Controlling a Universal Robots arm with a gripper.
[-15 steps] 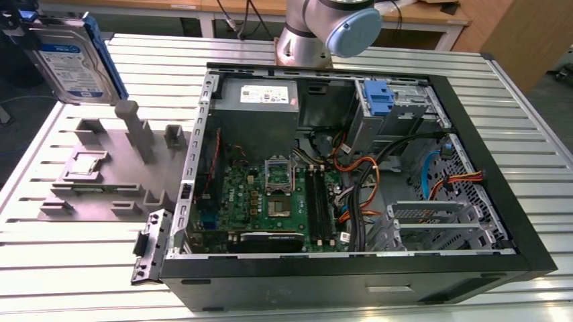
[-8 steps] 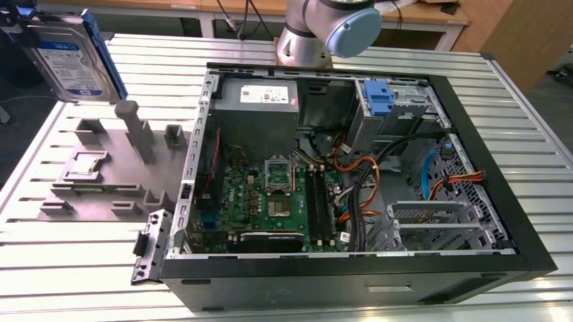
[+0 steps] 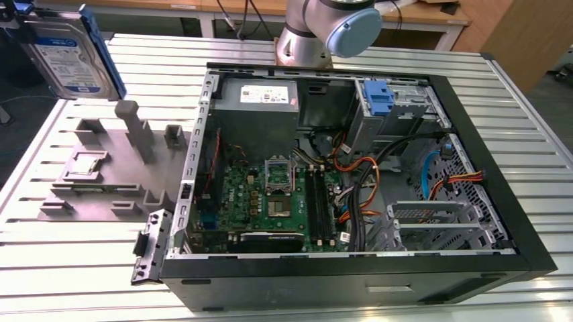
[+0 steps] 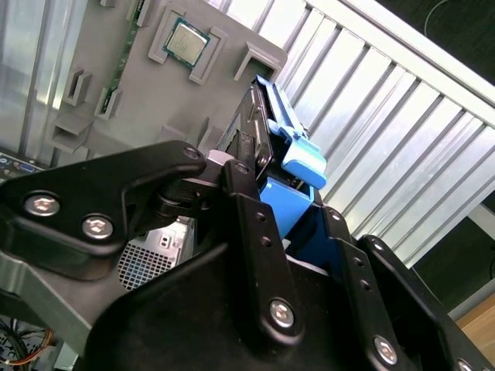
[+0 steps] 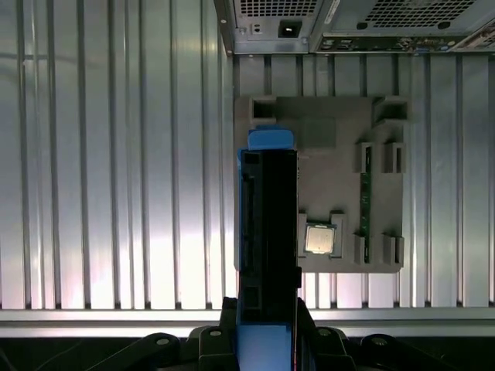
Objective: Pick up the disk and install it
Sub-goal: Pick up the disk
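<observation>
The jaws are closed on the disk (image 5: 268, 224), which is seen edge-on in the gripper (image 5: 267, 321) in the first wrist view. In the exterior view the disk is held in the air at ten o'clock, over the grey fixture plate (image 3: 98, 181), in which a processor chip (image 5: 319, 239) is seated. The open computer case (image 3: 501, 261) lies at three o'clock from the plate, on the slatted table (image 3: 72, 268).
</observation>
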